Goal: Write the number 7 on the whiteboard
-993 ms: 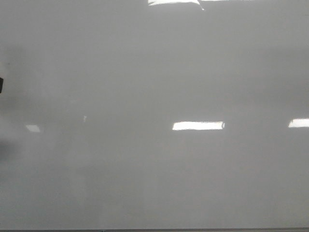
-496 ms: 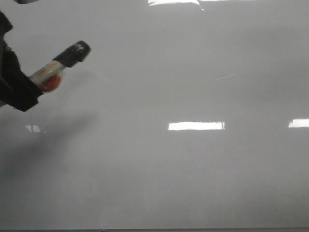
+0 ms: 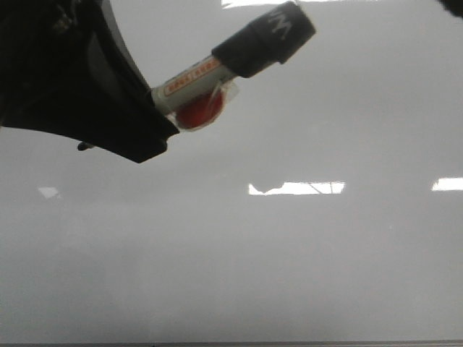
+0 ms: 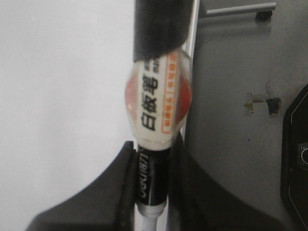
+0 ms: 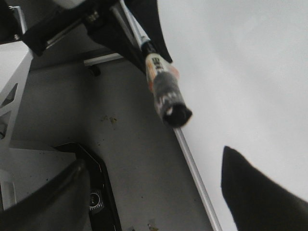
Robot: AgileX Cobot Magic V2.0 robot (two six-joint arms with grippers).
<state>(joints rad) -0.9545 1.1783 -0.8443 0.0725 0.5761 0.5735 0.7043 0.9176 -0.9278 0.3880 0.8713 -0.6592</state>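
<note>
One capped marker (image 4: 158, 103), label "deli"

The board (image 3: 304, 260) is glossy pale grey with bright white glare bars. The marker (image 3: 231, 61) has a black cap, a white barrel — orange-banded label, black print — and a red patch.

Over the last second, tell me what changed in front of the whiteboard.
The left gripper came in from the left edge of the front view, carrying a capped marker, and swung up and rightward until it fills the upper left. Its fingers stayed shut on the marker. The whiteboard is unchanged: no stroke on it, glare patches in the same spots.
</note>
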